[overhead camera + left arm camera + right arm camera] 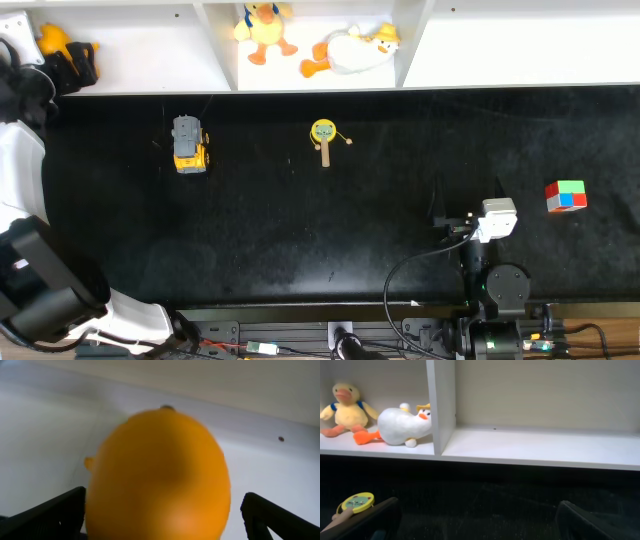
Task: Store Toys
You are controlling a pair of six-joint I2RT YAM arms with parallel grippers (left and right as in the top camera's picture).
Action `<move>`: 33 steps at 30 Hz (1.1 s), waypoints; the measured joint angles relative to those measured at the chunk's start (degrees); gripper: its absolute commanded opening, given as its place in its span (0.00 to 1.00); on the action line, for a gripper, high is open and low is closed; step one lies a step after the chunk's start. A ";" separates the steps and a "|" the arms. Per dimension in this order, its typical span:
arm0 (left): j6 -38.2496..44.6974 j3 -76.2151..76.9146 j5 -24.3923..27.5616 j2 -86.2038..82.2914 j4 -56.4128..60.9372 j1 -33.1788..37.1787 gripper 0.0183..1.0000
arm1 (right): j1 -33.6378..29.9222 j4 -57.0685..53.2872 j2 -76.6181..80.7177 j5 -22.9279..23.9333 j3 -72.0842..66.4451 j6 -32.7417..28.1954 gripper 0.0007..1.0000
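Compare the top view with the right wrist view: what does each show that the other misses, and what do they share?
Top view's extras: the toy truck and the colour cube on the black mat, plus an orange toy in the left shelf compartment. Right wrist view's extra: the back wall of the right compartment. Shared: the yellow duck plush and the white duck plush lying beside it in the middle compartment, and the rattle drum on the mat.

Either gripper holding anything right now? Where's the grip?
Nothing looks gripped. The left gripper is open around the orange toy in the shelf, with a gap on one side. The right gripper is open and empty.
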 measured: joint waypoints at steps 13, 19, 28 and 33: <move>0.44 -6.19 -0.04 -8.76 -4.90 0.00 1.00 | 0.00 0.02 0.00 -0.02 0.00 0.02 1.00; 0.46 -22.77 -0.98 -23.15 -3.32 0.00 1.00 | 0.00 -0.02 0.00 0.00 0.00 0.02 0.99; 0.17 -39.36 -1.44 -41.20 -12.94 -5.18 1.00 | 0.00 -0.02 0.00 0.00 0.00 0.00 1.00; -0.04 -40.41 -2.54 -41.13 -14.38 -14.23 1.00 | 0.00 0.00 0.00 0.00 0.00 0.04 1.00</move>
